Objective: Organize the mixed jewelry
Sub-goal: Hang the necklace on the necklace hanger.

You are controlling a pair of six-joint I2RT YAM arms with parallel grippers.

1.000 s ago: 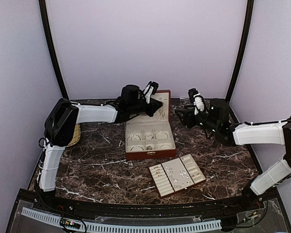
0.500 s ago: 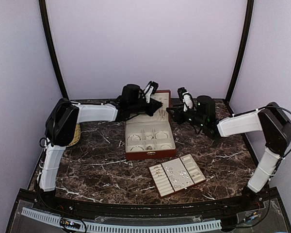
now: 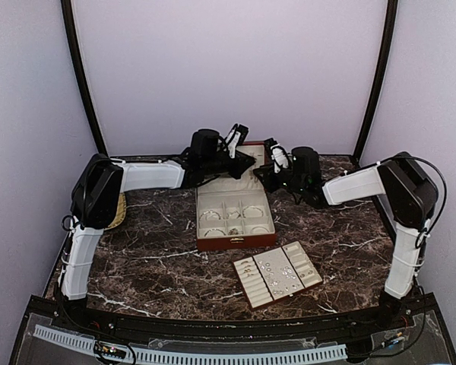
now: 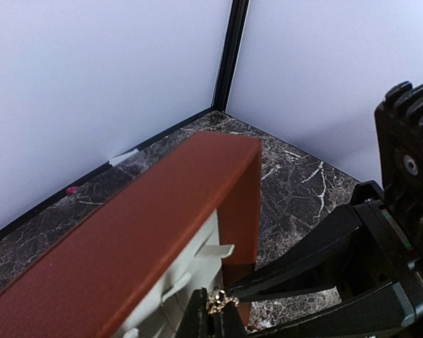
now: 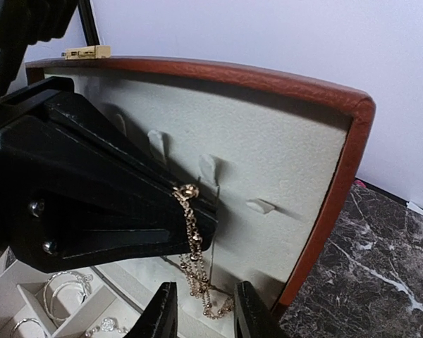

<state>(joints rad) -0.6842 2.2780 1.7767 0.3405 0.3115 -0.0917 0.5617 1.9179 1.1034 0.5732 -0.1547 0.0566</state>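
Observation:
A thin gold chain (image 5: 196, 262) hangs in front of the cream-lined lid (image 5: 282, 141) of the red-brown box (image 3: 235, 242). My left gripper (image 4: 222, 311) is shut on the chain's top end (image 4: 223, 301). My right gripper (image 5: 201, 315) is open, and its fingers (image 5: 161, 313) stand either side of the chain's lower loop without touching it. In the top view the two grippers meet at the lid, left gripper (image 3: 247, 161) and right gripper (image 3: 263, 176). Silvery jewelry lies in the box compartments (image 5: 63, 285) and on the cream slotted tray (image 3: 252, 298).
Small cream hooks (image 5: 259, 205) stick out of the lid lining behind the chain. A woven mat (image 3: 120, 211) lies by the left arm. The back wall stands close behind the lid. The tray sits in front of the box, toward the near edge.
My right arm has swung left to the box lid, and its jaws have narrowed around the hanging chain. The left arm has held still with the chain.

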